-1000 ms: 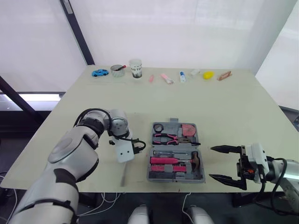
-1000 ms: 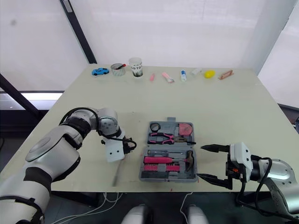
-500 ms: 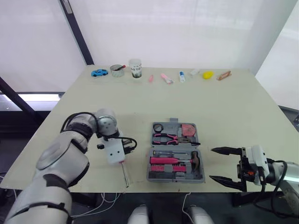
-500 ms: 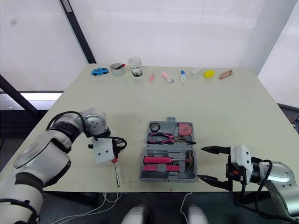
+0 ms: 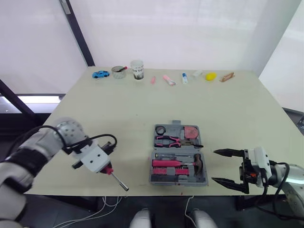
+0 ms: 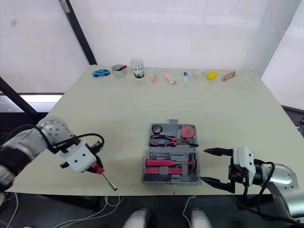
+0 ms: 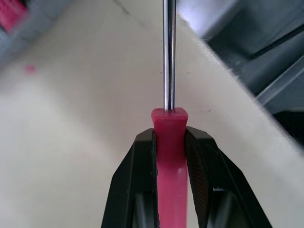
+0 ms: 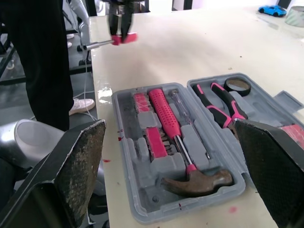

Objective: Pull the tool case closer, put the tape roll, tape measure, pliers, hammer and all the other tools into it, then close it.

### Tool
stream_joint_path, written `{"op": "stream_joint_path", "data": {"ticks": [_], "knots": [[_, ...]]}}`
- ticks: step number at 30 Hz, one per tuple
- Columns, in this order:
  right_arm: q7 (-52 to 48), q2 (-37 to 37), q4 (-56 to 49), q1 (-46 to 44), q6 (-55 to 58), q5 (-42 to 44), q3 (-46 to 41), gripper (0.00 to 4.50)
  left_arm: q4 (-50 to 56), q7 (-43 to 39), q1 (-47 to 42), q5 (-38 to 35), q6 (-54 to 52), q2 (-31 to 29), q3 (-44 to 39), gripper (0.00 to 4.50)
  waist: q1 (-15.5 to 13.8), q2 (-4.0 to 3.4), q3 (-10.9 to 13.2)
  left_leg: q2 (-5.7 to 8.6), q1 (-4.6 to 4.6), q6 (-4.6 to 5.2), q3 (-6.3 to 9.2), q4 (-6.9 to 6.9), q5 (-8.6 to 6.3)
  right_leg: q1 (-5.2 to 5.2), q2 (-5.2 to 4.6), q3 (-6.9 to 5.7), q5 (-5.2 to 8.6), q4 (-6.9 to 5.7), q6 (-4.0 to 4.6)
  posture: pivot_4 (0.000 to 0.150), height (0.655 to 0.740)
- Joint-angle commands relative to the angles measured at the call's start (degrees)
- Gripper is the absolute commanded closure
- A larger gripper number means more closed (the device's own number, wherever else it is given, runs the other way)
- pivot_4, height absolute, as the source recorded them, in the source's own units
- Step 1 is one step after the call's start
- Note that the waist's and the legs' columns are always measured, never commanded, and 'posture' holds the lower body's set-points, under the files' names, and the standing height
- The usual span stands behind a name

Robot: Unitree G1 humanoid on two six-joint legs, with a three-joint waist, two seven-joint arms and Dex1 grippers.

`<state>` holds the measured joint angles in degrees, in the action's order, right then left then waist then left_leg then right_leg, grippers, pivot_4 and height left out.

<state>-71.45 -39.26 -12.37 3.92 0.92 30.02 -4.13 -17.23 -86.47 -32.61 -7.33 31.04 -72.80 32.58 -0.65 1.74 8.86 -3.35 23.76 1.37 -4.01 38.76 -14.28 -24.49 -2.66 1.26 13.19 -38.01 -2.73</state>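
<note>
The slim pink-handled screwdriver with a bare steel shaft (image 7: 168, 57) is light and rigid, though its smooth plastic handle could pivot in a pinch. The left hand (image 7: 169, 137) clamps that handle above the pale desk's (image 5: 142, 109) near edge, well left of the open grey plastic tool case (image 5: 152, 176) — already holding a pink-gripped hammer (image 5: 178, 163), pink pliers (image 5: 171, 139), black tape roll (image 5: 161, 129) and pink tape measure (image 5: 191, 131). The right hand (image 5: 214, 166) gapes wide beside it, empty.
</note>
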Motion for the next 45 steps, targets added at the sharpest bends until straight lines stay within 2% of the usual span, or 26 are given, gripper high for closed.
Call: {"op": "stream_joint_path", "data": {"ticks": [1,3,7,11,13,18,21,23,29,32,35,45], "knots": [[-1.0,0.2,-0.1,-0.8,-1.1,0.6,-0.1,0.0,9.4,5.2,5.7,-4.9,-12.1,-3.3,-8.0,4.11,-0.2,0.0,0.0,0.0,-0.02,0.0,0.0,0.0,0.0,0.02,-0.01,0.0,0.0,0.01,0.0,0.15,0.74],[-1.3,0.4,0.5,-1.3,-1.2,0.5,0.1,0.0,14.4,8.0,10.2,-7.2,-19.3,-4.7,-12.1,4.11,-0.3,-0.01,0.0,0.0,-0.01,0.0,0.0,0.0,0.0,0.04,-0.02,-0.02,0.02,0.02,0.02,0.15,0.74],[-1.9,0.8,1.7,-2.7,-1.3,0.4,0.8,0.0,23.6,18.5,19.3,-12.1,-36.7,-4.9,-22.5,4.11,-0.1,-0.04,0.0,-0.01,-0.01,0.0,0.01,0.01,0.0,0.03,-0.02,-0.06,0.11,0.01,0.15,0.15,0.74],[-2.5,1.1,2.2,-3.2,-1.3,0.4,1.3,0.0,31.8,28.5,26.9,-13.6,-50.2,-1.6,-31.6,4.11,0.1,-0.1,0.1,-0.04,-0.05,0.0,0.0,0.0,0.0,0.03,0.01,-0.06,0.11,-0.01,0.12,0.15,0.74],[-3.0,1.2,2.5,-3.6,-1.2,0.3,1.4,0.0,35.9,35.1,29.0,-14.8,-56.3,2.9,-36.0,4.11,0.0,-0.11,0.1,-0.03,-0.05,0.0,0.01,0.0,0.0,0.03,0.0,-0.08,0.1,0.0,0.12,0.15,0.74],[-3.6,1.0,3.0,-4.3,-1.0,0.3,1.5,0.0,43.5,47.8,28.0,-19.3,-73.8,13.3,-41.7,4.11,-0.2,-0.1,0.0,-0.01,-0.04,0.0,0.0,0.01,0.0,0.05,-0.01,-0.05,0.0,0.0,0.0,0.15,0.74],[-4.0,1.0,3.1,-4.5,-0.8,0.4,1.5,0.0,47.1,55.2,26.5,-18.8,-83.3,18.2,-42.9,4.11,-0.1,-0.07,0.0,0.01,-0.04,0.0,0.05,0.01,0.0,0.06,0.0,-0.06,-0.01,-0.01,-0.01,0.15,0.74],[-4.1,1.0,3.2,-4.5,-0.9,0.4,1.5,0.0,48.6,58.7,25.4,-18.7,-88.1,20.7,-43.4,4.11,0.0,-0.07,0.0,0.01,-0.05,-0.01,0.08,0.01,0.0,0.06,0.01,-0.07,-0.01,-0.02,-0.01,0.15,0.74],[-3.6,1.5,3.6,-5.2,-0.9,0.8,0.8,0.0,52.4,68.3,20.9,-22.4,-107.9,33.6,-47.8,4.11,0.0,-0.07,0.0,0.05,-0.09,-0.01,0.15,0.02,0.0,0.18,0.01,-0.09,-0.02,0.02,-0.01,0.15,0.74],[-2.6,1.9,3.0,-5.3,0.1,2.0,0.1,0.0,52.2,73.3,18.7,-19.7,-119.0,37.7,-49.0,4.11,0.0,-0.07,0.0,0.06,-0.1,-0.01,0.28,0.02,0.0,0.2,0.02,-0.17,-0.01,0.02,0.0,0.15,0.74],[-1.9,2.1,2.7,-5.2,0.6,2.7,-0.4,0.0,51.2,75.3,18.3,-19.4,-123.3,40.5,-49.2,4.11,0.2,-0.07,0.0,0.07,-0.16,-0.02,0.39,0.02,0.0,0.32,0.03,-0.23,-0.01,0.02,0.0,0.15,0.74],[0.8,2.7,1.7,-5.2,1.5,3.4,-1.0,0.0,39.8,78.1,15.7,-20.2,-123.5,41.0,-43.5,4.11,0.0,-0.08,0.0,0.11,-0.27,-0.02,0.48,0.02,0.0,0.5,0.0,-0.31,0.0,0.07,0.03,0.15,0.74]]}}
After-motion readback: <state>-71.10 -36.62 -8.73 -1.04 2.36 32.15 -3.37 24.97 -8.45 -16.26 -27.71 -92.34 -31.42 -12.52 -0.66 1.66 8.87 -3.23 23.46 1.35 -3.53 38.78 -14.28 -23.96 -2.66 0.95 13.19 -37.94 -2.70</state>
